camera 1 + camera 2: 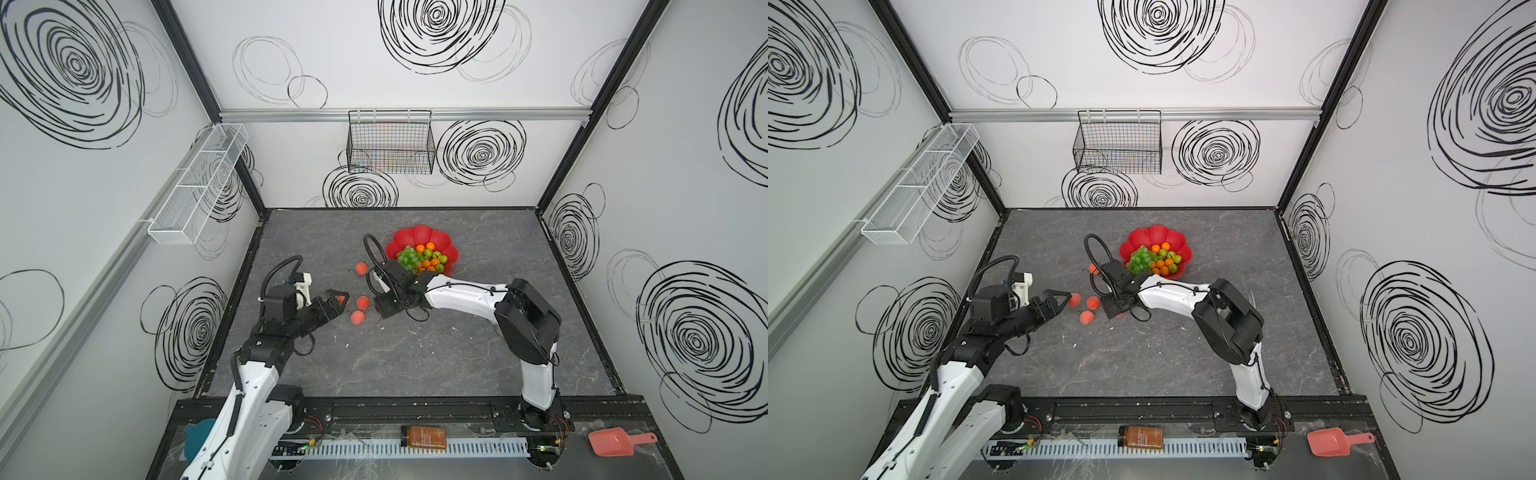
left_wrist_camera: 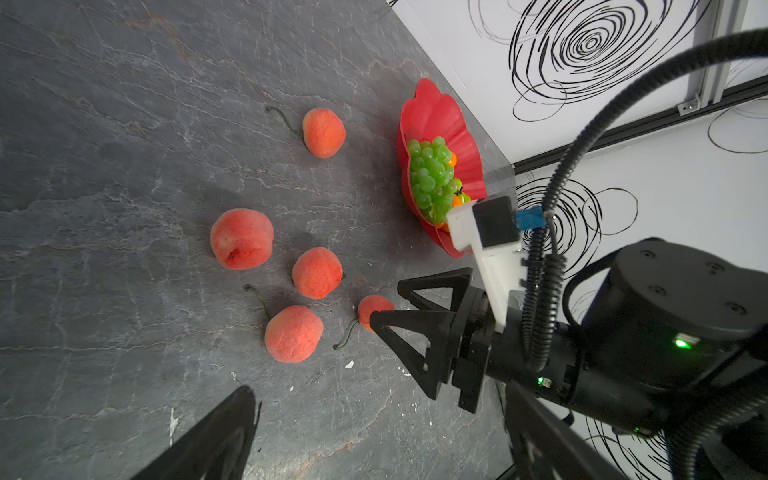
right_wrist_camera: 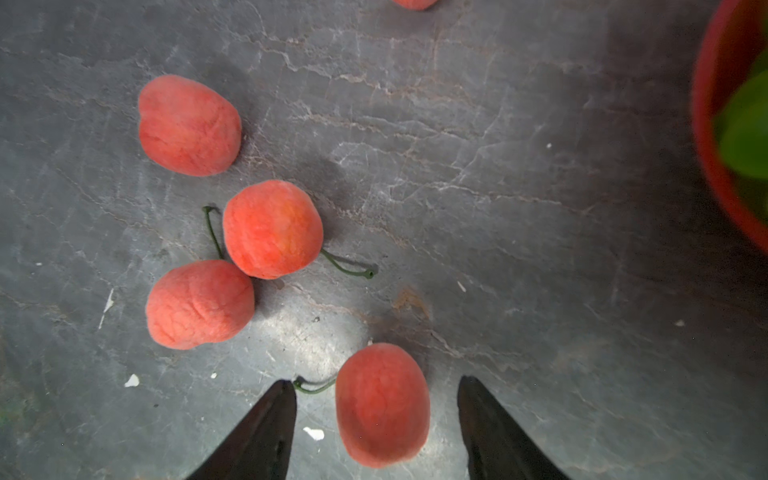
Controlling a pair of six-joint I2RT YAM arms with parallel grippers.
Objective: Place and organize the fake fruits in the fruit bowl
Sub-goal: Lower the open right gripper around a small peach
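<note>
Several pinkish-red peaches lie on the grey table left of the fruit bowl [image 1: 419, 235], a red flower-shaped bowl holding green grapes [image 1: 406, 257], oranges and green apples. My right gripper [image 3: 376, 380] is open and points down over one peach [image 3: 382, 405]. That peach sits between the fingers with a gap on each side. Three more peaches [image 3: 272, 228] lie close together just beyond it, and another [image 1: 361, 268] sits apart nearer the bowl. My left gripper [image 1: 341, 305] is open and raised above the table at the left of the cluster, with one peach [image 1: 340, 299] showing between its fingers in a top view.
A black wire basket [image 1: 390, 143] hangs on the back wall and a white mesh basket [image 1: 199, 183] on the left wall. On the front ledge lie an amber bottle [image 1: 423, 436] and a pink scoop [image 1: 619, 440]. The two grippers face each other across the peaches.
</note>
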